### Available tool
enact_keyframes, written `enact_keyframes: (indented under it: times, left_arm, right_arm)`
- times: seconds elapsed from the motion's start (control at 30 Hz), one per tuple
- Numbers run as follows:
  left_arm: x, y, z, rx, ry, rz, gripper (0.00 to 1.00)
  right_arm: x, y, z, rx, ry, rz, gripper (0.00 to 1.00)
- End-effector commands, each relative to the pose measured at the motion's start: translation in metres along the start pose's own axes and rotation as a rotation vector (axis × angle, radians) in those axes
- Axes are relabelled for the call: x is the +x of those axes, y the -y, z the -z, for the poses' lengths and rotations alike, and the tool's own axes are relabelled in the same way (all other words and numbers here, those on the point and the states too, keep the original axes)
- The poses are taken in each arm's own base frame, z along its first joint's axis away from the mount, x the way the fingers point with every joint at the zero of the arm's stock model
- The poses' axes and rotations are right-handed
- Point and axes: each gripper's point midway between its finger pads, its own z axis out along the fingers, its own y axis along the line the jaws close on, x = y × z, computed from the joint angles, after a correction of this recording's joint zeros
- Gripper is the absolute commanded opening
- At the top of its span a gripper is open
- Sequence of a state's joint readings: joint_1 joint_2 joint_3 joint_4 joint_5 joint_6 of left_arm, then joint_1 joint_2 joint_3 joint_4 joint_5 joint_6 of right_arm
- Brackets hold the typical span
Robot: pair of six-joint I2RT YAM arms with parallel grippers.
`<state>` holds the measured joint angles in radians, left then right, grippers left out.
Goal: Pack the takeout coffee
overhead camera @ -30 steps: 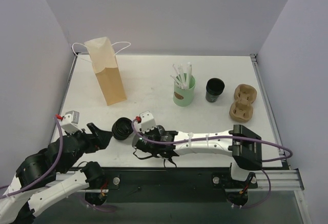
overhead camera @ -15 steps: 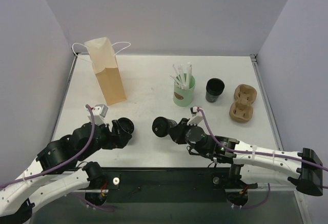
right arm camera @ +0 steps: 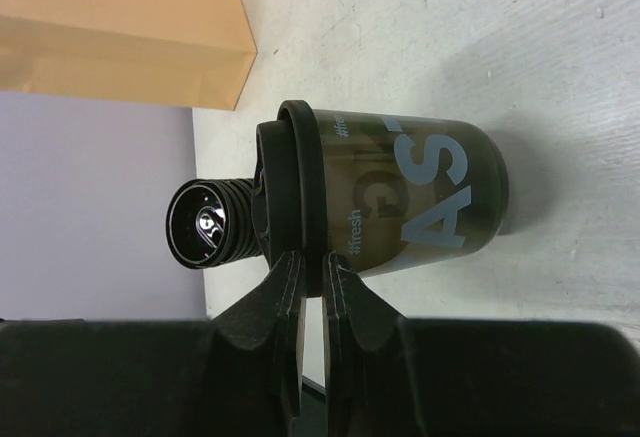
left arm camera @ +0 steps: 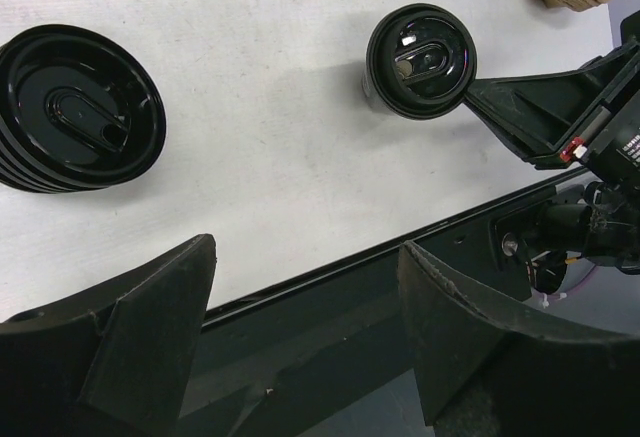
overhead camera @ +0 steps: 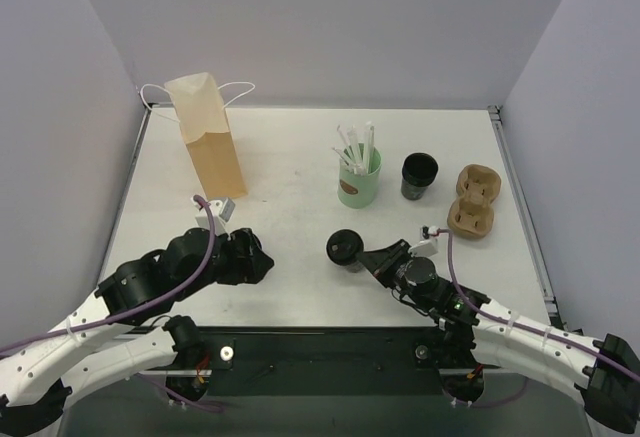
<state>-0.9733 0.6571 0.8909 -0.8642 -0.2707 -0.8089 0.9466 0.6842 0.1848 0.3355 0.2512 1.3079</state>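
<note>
The takeout coffee (overhead camera: pixel 345 248), a see-through, smoky plastic cup with a black lid, stands at the near middle of the table. It also shows in the left wrist view (left arm camera: pixel 420 60) and fills the right wrist view (right arm camera: pixel 400 197). My right gripper (overhead camera: pixel 372 255) is just right of it, with its jaws pinched on the lid's rim (right arm camera: pixel 312 257). My left gripper (overhead camera: pixel 262 262) is open and empty near the table's front edge, left of the cup, in the left wrist view (left arm camera: pixel 310 307) too.
A squat stack of black lids (left arm camera: pixel 75 107) lies by the left gripper, hidden under it from above. A paper bag (overhead camera: pixel 205 137) stands at the back left. A green cup with straws (overhead camera: pixel 358 179), an open black cup (overhead camera: pixel 419 175) and a cardboard carrier (overhead camera: pixel 472 200) stand at the back right.
My right gripper has moved a little further right, and the lidded cup has moved right with it. My left arm has moved forward and right, over the lid stack.
</note>
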Motion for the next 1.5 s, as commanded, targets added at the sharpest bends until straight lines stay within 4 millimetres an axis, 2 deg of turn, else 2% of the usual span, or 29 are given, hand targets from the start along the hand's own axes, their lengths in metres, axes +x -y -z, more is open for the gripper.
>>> enact_keyframes:
  times: [0.0, 0.13, 0.23, 0.3, 0.37, 0.4, 0.53, 0.57, 0.63, 0.67, 0.7, 0.77, 1.0, 1.03, 1.07, 1.17, 1.27, 1.47]
  left_arm:
    - [-0.018, 0.019, 0.003, 0.063, 0.050, 0.003, 0.83]
    - [-0.012, 0.019, -0.002, 0.073, 0.043, 0.010, 0.83]
    - [-0.010, 0.017, -0.006, 0.071, 0.041, 0.007, 0.83]
    - [-0.010, 0.017, -0.006, 0.072, 0.042, 0.005, 0.83]
    - [-0.011, 0.018, -0.007, 0.075, 0.046, -0.002, 0.83]
    - [-0.010, 0.019, -0.008, 0.076, 0.045, -0.003, 0.83]
    - [-0.009, 0.017, -0.011, 0.065, 0.036, -0.015, 0.83]
    - [-0.008, 0.017, -0.011, 0.068, 0.037, -0.016, 0.83]
    - [-0.009, 0.020, -0.012, 0.084, 0.040, -0.011, 0.83]
    - [-0.008, 0.021, -0.013, 0.089, 0.039, -0.013, 0.83]
    - [-0.008, 0.022, -0.013, 0.091, 0.040, -0.010, 0.83]
    - [-0.009, 0.024, -0.013, 0.099, 0.040, -0.010, 0.83]
    - [-0.007, 0.028, -0.015, 0.116, 0.033, -0.008, 0.83]
    - [-0.007, 0.028, -0.016, 0.116, 0.031, -0.006, 0.83]
    - [-0.007, 0.030, -0.016, 0.124, 0.030, -0.006, 0.82]
    - [-0.005, 0.031, -0.020, 0.128, 0.021, -0.006, 0.82]
    - [-0.002, 0.033, -0.022, 0.132, 0.011, -0.006, 0.82]
    - [0.000, 0.035, -0.025, 0.145, 0.010, 0.004, 0.82]
  right_arm:
    - [-0.009, -0.011, 0.002, -0.061, 0.025, -0.178, 0.00]
    - [-0.011, 0.008, 0.002, -0.043, 0.054, -0.222, 0.04]
    - [-0.014, 0.013, 0.004, -0.034, 0.076, -0.223, 0.05]
    - [-0.023, 0.011, 0.007, -0.037, 0.111, -0.223, 0.04]
    - [-0.028, 0.021, 0.009, -0.007, 0.144, -0.210, 0.02]
    - [-0.033, 0.018, 0.012, -0.032, 0.164, -0.221, 0.02]
    - [-0.045, 0.027, 0.021, 0.004, 0.220, -0.179, 0.00]
    - [-0.050, 0.024, 0.025, -0.014, 0.239, -0.187, 0.00]
    - [-0.058, 0.033, 0.028, 0.011, 0.282, -0.183, 0.00]
    - [-0.064, 0.028, 0.032, -0.016, 0.303, -0.201, 0.00]
    - [-0.067, 0.040, 0.034, 0.025, 0.332, -0.181, 0.00]
    - [-0.075, 0.039, 0.038, 0.014, 0.368, -0.179, 0.00]
    - [-0.099, 0.062, 0.051, 0.093, 0.507, -0.167, 0.01]
    - [-0.108, 0.062, 0.056, 0.088, 0.550, -0.187, 0.01]
    - [-0.108, 0.072, 0.059, 0.127, 0.560, -0.181, 0.01]
    - [-0.117, 0.081, 0.065, 0.144, 0.619, -0.222, 0.02]
    - [-0.124, 0.087, 0.073, 0.148, 0.662, -0.241, 0.03]
    - [-0.132, 0.096, 0.086, 0.180, 0.703, -0.264, 0.11]
